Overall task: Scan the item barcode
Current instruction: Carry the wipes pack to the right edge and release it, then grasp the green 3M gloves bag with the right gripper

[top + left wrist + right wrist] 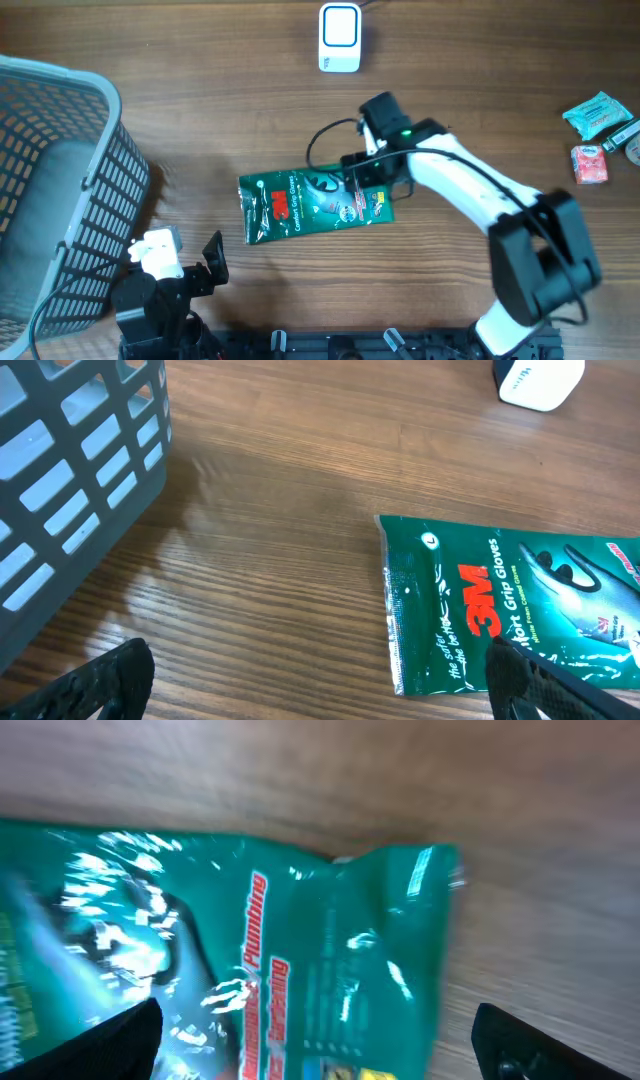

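Observation:
The item, a green 3M gloves packet [300, 205], lies flat on the wooden table with its printed face up, also seen in the left wrist view [520, 610] and blurred in the right wrist view [300, 950]. No barcode can be made out on it. My right gripper [368, 190] [320, 1050] hangs open just over the packet's right end, its fingers astride the packet without holding it. Near the front left edge, left of the packet, my left gripper [185, 265] [320, 685] is open with nothing in it. A white scanner [340, 38] [538, 380] stands at the back.
A grey plastic basket [60, 180] [70, 480] fills the left side. At the far right lie a teal packet [598, 115] and a small pink packet [589, 163]. A black cable loops from the right arm above the packet.

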Action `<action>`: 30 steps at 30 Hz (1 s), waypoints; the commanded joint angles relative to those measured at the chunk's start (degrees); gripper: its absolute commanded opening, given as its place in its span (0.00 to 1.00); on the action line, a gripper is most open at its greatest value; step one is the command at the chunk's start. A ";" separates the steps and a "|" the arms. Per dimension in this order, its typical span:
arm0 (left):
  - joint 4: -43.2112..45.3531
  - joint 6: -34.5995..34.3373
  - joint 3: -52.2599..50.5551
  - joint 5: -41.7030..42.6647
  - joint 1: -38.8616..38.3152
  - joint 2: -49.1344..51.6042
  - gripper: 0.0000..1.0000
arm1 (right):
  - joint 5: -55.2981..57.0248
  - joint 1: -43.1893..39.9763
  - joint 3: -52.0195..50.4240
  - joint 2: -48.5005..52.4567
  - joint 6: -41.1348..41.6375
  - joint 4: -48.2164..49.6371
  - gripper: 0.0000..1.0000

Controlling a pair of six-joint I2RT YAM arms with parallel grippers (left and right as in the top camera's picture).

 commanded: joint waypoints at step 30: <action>0.15 -0.52 -0.02 -0.15 0.37 -0.42 1.00 | -62.53 -8.55 14.43 14.19 32.79 -52.78 0.04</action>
